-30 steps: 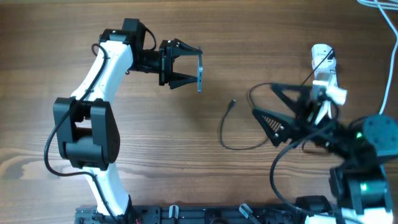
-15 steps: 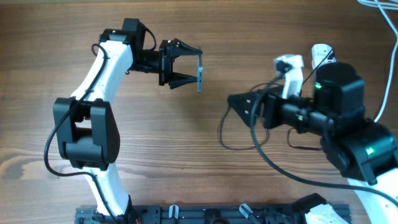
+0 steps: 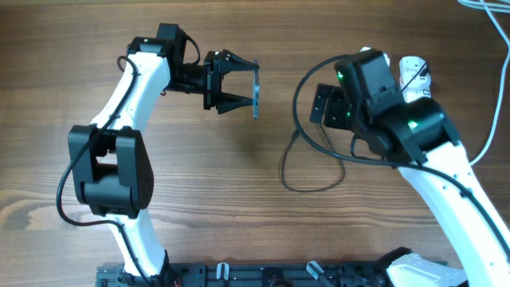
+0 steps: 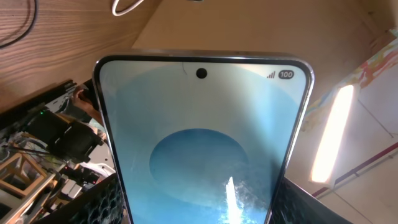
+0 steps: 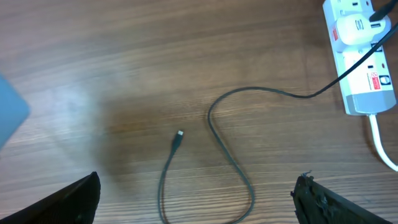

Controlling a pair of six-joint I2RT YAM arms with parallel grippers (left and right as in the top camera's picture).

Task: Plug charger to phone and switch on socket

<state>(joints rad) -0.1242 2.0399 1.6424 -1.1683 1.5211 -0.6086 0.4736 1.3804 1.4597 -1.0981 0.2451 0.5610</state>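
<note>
My left gripper [image 3: 243, 84] is shut on the phone [image 3: 256, 94] and holds it on edge above the table. In the left wrist view the phone's teal screen [image 4: 202, 143] fills the frame between the fingers [image 4: 199, 214]. The charger cable [image 3: 284, 174] lies looped on the table. In the right wrist view its connector tip [image 5: 179, 134] lies free on the wood. My right gripper [image 3: 325, 105] hangs open and empty above the cable, fingers wide apart [image 5: 199, 208]. The white socket [image 5: 364, 62] lies at the right with a white adaptor [image 5: 354, 28] plugged in; it is partly hidden by my arm in the overhead view [image 3: 414, 70].
The socket's thick white cord [image 5: 382, 146] runs off to the right, and white cord shows at the back right corner [image 3: 494, 24]. A blurred corner of the phone [image 5: 9, 115] shows at the left of the right wrist view.
My right arm has swung down and back from the front right, and now sits over the cable beside the socket. The left arm and phone have not moved.
</note>
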